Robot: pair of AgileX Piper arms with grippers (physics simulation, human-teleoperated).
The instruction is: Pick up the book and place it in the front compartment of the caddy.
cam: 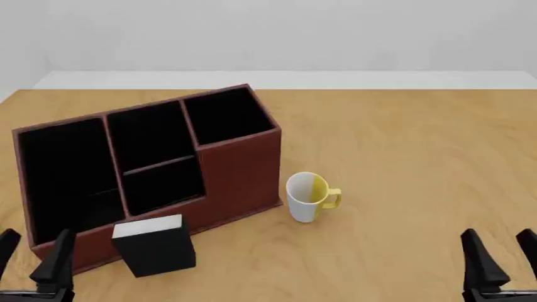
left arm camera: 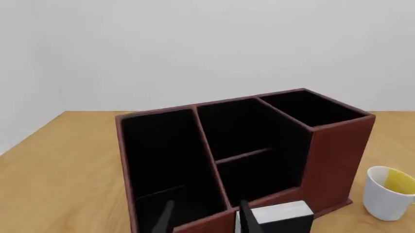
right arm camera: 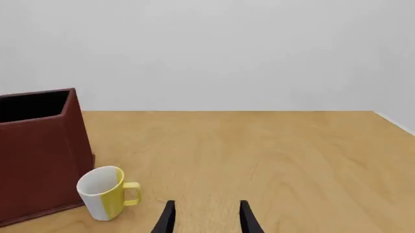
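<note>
The black book (cam: 155, 245) with a white page edge stands on the table right in front of the caddy (cam: 239, 170), a large red-brown organiser with black-lined compartments. The left wrist view shows the book (left arm camera: 280, 217) and the caddy (left arm camera: 334, 155) close ahead. My left gripper (cam: 32, 258) is open at the table's near left corner, left of the book and apart from it. My right gripper (cam: 499, 258) is open at the near right, far from both. Both grippers, the left (left arm camera: 204, 218) and the right (right arm camera: 204, 218), hold nothing in their wrist views.
A white-and-yellow mug (cam: 309, 197) stands upright just right of the caddy's near corner, also seen as the mug (right arm camera: 106, 192) and the mug (left arm camera: 389, 192). The wooden table (cam: 419, 157) stretches bare to the right, ending at a white wall.
</note>
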